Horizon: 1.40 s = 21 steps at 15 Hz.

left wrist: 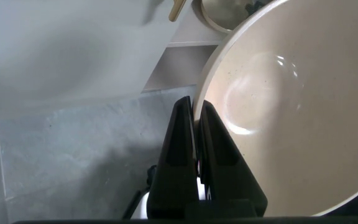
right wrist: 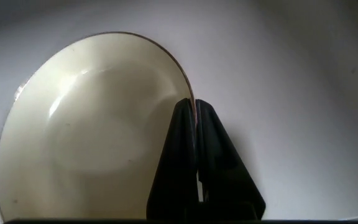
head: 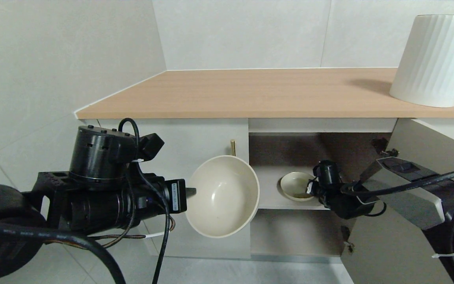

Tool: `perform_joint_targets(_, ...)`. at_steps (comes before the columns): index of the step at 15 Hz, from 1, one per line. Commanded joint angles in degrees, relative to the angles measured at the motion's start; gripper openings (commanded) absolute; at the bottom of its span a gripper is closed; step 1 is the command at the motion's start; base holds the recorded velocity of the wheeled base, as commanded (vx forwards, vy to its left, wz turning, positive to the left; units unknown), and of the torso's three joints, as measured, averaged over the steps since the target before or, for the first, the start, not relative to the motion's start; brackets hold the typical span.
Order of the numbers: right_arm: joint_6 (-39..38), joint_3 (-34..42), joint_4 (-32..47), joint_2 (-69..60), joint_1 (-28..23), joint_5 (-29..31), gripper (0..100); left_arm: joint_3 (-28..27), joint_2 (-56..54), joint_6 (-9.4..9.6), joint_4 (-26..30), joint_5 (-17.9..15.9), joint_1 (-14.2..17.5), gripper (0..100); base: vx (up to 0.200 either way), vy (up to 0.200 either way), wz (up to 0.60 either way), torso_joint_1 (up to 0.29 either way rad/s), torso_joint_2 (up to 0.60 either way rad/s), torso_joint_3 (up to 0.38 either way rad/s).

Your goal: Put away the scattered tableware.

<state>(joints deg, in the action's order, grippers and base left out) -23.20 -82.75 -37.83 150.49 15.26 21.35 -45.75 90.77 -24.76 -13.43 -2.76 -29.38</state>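
Holds a big bowl by the rim with the left jaws, pressed shut on the edge, one finger inside and one outside. Hangs in the air, tipped right over on its side, with the open mouth facing back toward the robot and a little up. Sits in front of the shut cupboard door, just under the small gold handle. Looks round, deep and cream-white, smooth and shiny inside, with tiny dark specks and nothing in it.

Has a small dish between the right jaws too, now opening slightly on the rim at the dish's right side. Is inside the open cupboard, at the front of the shelf (hard to tell if the bottom touches the shelf or floats just above). Faces open side up. Looks round, shallow and cream as well, with a thin brown line along the rim. Stays well apart from the big bowl.

Above the cupboard, a wooden table with a tall white ribbed pot standing upright at its right end.
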Motion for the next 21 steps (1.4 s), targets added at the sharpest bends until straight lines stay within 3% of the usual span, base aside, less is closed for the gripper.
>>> perform_joint_targets(1,-0.1,-0.4,0.0,-0.1,0.0,0.0,100,0.0,0.6,-0.03,0.0,0.0,0.0,0,0.000,0.000,0.00,0.000,0.00,0.000)
perform_joint_targets(5,-2.6,2.4,0.3,-4.1,0.3,1.1,100,-0.2,0.9,-0.03,0.0,-0.1,-0.1,0,0.000,0.000,0.00,0.000,0.00,0.000)
perform_joint_targets(9,-3.7,20.6,0.6,-23.8,4.2,-1.0,100,-1.4,5.4,-0.03,0.0,0.2,-2.7,0,0.000,0.000,0.00,0.000,0.00,0.000)
perform_joint_targets(12,-2.6,26.4,7.9,-36.3,9.5,-5.4,100,-2.6,10.1,-3.72,0.5,0.6,-5.2,0,0.000,0.000,0.00,0.000,0.00,0.000)
perform_joint_targets(13,-2.6,27.5,15.8,-45.6,13.7,-8.4,100,-3.9,13.2,-5.56,1.7,0.8,-5.4,0,0.000,0.000,0.00,0.000,0.00,0.000)
perform_joint_targets(16,-1.9,26.6,31.6,-57.2,20.2,-10.0,100,-4.6,16.4,-5.65,2.4,1.8,-6.2,0,0.000,0.000,0.00,0.000,0.00,0.000)
perform_joint_targets(21,-1.9,26.9,38.3,-60.9,28.6,-11.6,100,-4.6,17.2,-5.65,2.4,4.0,-7.9,0,0.000,0.000,0.00,0.000,0.00,0.000)
